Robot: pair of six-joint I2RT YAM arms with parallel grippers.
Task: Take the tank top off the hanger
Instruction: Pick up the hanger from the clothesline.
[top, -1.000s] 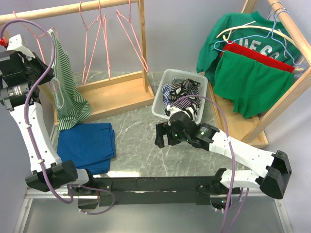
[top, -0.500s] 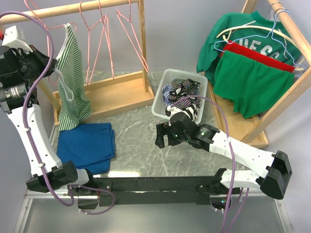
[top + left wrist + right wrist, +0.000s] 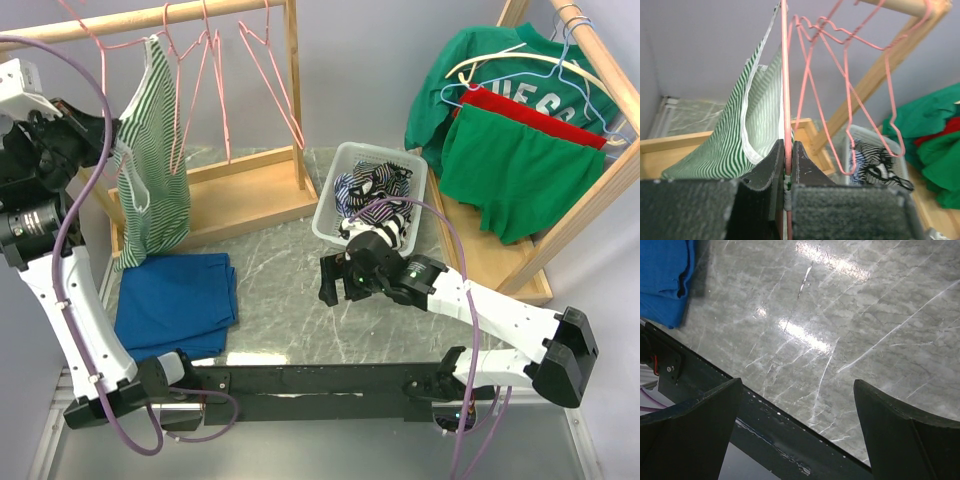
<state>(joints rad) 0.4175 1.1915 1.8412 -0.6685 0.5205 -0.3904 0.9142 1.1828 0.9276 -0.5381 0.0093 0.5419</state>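
Note:
The green-and-white striped tank top (image 3: 150,160) hangs from a pink wire hanger (image 3: 118,45) at the left end of the wooden rack (image 3: 130,20). My left gripper (image 3: 112,132) is shut on the hanger's wire beside the top's strap. In the left wrist view the pink hanger (image 3: 785,75) runs straight up from between the closed jaws of the left gripper (image 3: 788,146). There the tank top (image 3: 735,140) drapes to the left of the wire. My right gripper (image 3: 330,280) hovers open over the marble table (image 3: 280,270). Nothing sits between the wide-apart fingers of the right gripper (image 3: 797,385).
Three bare pink hangers (image 3: 215,70) hang further right on the same rack. Folded blue cloth (image 3: 178,300) lies below the tank top. A white basket (image 3: 420,175) holds striped clothes. A second rack (image 3: 590,200) at the right carries a green sweater (image 3: 490,70) and red and green garments.
My left gripper has risen and swung right with the hanger. The tank top's upper end is now higher and further right, its hem still down at the edge of the blue cloth. The right arm is unmoved.

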